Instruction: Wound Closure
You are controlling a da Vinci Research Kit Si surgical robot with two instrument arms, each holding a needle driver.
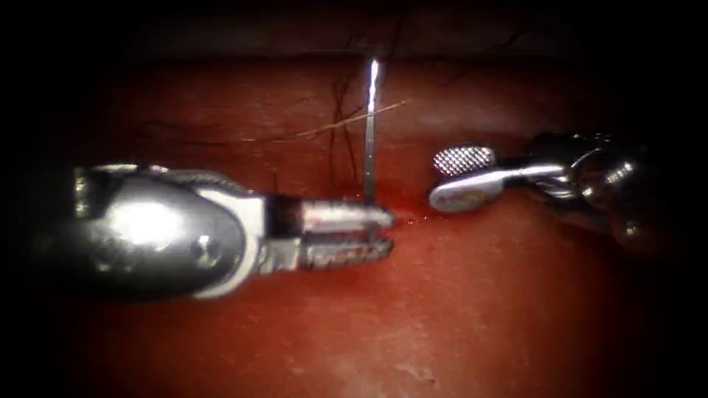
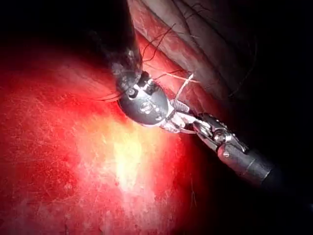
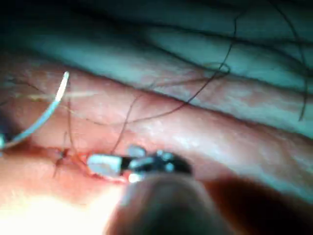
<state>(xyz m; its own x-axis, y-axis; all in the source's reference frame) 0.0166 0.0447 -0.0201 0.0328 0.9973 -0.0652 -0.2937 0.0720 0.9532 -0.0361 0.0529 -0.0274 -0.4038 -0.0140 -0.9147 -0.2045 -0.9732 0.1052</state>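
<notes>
We hold the needle [image 1: 370,133] in our left tool [image 1: 389,228], whose fingers are closed on it near one end of its curve; the rest of the needle stands up from the fingers, free of the tissue [image 1: 479,309], with its bright tip uppermost. In the right wrist view the needle [image 3: 46,115] shows part of its curve, arcing up and away over the cut [image 3: 73,157].

Our right tool [image 1: 435,180] sits just beside the left tool's tip, on the right of the needle, its fingers parted and holding nothing. Its lower finger lies low against the tissue at the cut [image 1: 417,219], where red fluid [image 1: 413,220] wets the surface.

Dark thread [image 1: 343,129] lies in loose strands across the tissue behind the needle; in the right wrist view more thread [image 3: 161,105] loops over the tissue beyond the cut, and we cannot tell where it joins the needle.

We judge the needle to be stiff, light and slippery: a hold on the flat of the curve, away from the tip and the thread end, should keep it from twisting. The tissue looks soft and wet, likely to tear if pinched hard at the edge. The thread seems fine and limp, easily tangled.
</notes>
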